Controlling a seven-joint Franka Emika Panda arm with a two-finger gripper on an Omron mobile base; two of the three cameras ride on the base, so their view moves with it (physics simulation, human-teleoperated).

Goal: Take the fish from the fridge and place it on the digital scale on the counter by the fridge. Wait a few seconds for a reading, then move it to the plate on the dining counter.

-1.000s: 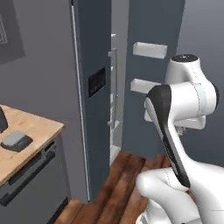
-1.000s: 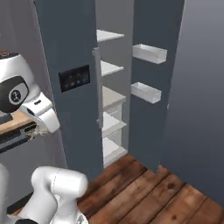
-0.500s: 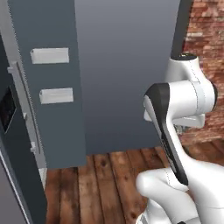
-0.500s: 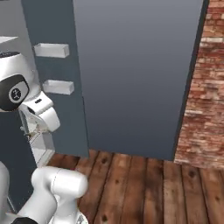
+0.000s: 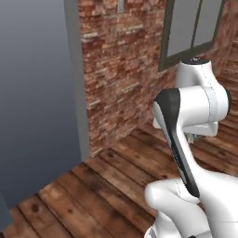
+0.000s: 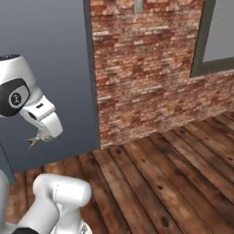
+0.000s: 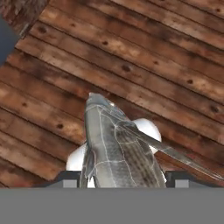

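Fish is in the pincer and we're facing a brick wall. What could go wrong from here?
1. The fish sticks far out beyond the pincer over bare wooden floor; a slip would probably drop it there.
2. The grey-blue wall stands close to the arm; swinging might clip it.

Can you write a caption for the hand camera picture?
A grey fish held in the gripper above a wooden floor.
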